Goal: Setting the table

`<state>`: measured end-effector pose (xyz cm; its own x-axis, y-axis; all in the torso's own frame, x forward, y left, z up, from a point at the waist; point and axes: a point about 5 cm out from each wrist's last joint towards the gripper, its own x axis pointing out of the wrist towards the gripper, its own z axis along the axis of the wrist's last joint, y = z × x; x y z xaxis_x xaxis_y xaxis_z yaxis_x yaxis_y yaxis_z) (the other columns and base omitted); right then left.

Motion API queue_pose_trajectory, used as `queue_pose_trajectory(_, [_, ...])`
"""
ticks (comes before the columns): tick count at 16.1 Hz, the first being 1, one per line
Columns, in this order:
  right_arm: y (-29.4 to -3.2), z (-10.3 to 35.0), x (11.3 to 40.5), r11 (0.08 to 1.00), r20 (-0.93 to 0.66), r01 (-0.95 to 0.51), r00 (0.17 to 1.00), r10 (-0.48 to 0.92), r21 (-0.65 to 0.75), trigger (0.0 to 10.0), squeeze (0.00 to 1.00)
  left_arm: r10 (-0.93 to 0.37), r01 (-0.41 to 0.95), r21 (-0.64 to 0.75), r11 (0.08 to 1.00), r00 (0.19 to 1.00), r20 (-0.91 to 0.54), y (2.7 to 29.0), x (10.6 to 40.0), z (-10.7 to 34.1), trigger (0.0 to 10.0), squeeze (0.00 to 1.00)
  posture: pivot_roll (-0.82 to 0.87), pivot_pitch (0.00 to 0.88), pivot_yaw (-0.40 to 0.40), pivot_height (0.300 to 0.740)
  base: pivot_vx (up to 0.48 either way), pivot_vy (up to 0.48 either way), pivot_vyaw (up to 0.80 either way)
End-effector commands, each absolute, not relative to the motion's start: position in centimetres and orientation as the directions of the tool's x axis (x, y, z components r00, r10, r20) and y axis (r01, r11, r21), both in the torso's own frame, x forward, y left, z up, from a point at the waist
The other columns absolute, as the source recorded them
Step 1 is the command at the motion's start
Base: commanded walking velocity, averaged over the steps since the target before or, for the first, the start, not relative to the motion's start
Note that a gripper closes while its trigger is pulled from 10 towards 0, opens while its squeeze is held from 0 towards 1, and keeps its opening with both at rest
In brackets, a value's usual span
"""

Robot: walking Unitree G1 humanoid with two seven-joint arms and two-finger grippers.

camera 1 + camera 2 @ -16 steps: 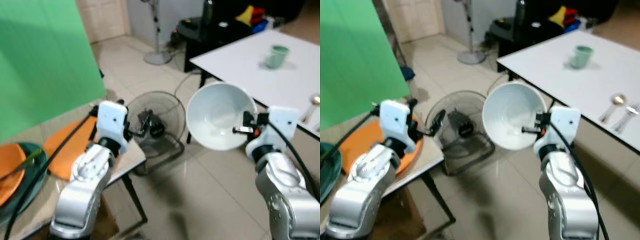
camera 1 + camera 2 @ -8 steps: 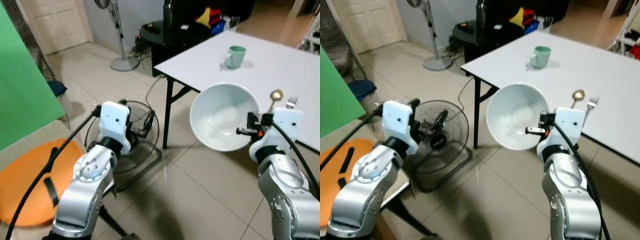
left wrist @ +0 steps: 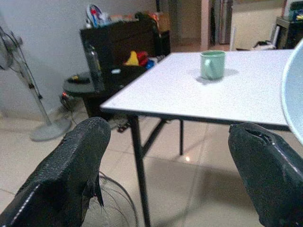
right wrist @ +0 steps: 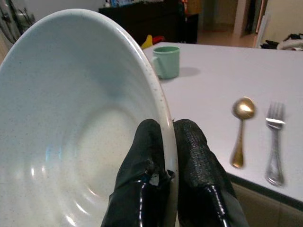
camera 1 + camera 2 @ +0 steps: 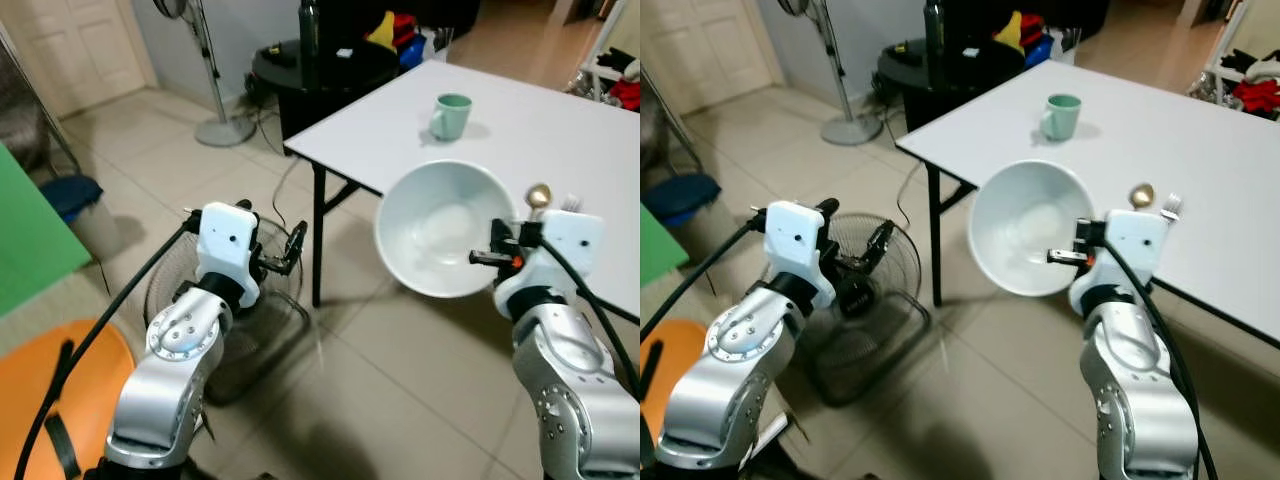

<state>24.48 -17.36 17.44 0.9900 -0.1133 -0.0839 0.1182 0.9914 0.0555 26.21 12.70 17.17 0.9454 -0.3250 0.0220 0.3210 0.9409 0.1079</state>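
bowl carried to the table
your right gripper (image 4: 161, 142) pinches the white bowl (image 5: 440, 225) by its rim; white table (image 5: 520, 130) now nearer than a second ago; left gripper (image 3: 165, 179) open, idle.

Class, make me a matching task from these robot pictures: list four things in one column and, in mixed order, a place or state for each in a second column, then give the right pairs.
Things
1. white bowl
2. green mug
3. gold spoon
4. floor fan

Places or states
A. lying flat on the white table beside a fork
B. on the tiled floor, by the table's leg
C. pinched at its rim by the right gripper, held off the table
D. standing upright on the table, far from the robot

Pairs: 1-C, 2-D, 3-A, 4-B
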Motion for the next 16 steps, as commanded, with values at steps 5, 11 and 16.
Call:
queue_pose_trajectory(5, [-16.46,18.31,24.5,0.992,-0.048,0.081,0.996,-0.077,0.095,10.0,0.0,-0.307,0.302,0.122,0.945,0.951,0.021,13.38,26.37,17.22,10.0,0.0,0.03,0.0,0.037,0.74,0.322,0.0,-0.64])
queue_pose_trajectory(11, [-16.56,18.39,24.44,0.991,-0.049,0.089,0.995,-0.084,0.103,10.0,0.0,-0.317,0.313,0.122,0.942,0.948,0.019,13.14,26.4,17.16,10.0,0.0,0.03,0.0,0.041,0.74,0.319,0.0,-0.27])
queue_pose_trajectory(16, [-16.75,18.73,24.69,0.99,-0.038,0.094,0.995,-0.091,0.107,10.0,0.0,-0.32,0.315,0.121,0.941,0.947,0.026,13.14,26.54,17.26,10.0,0.0,0.03,0.0,0.045,0.74,0.317,0.0,0.0])
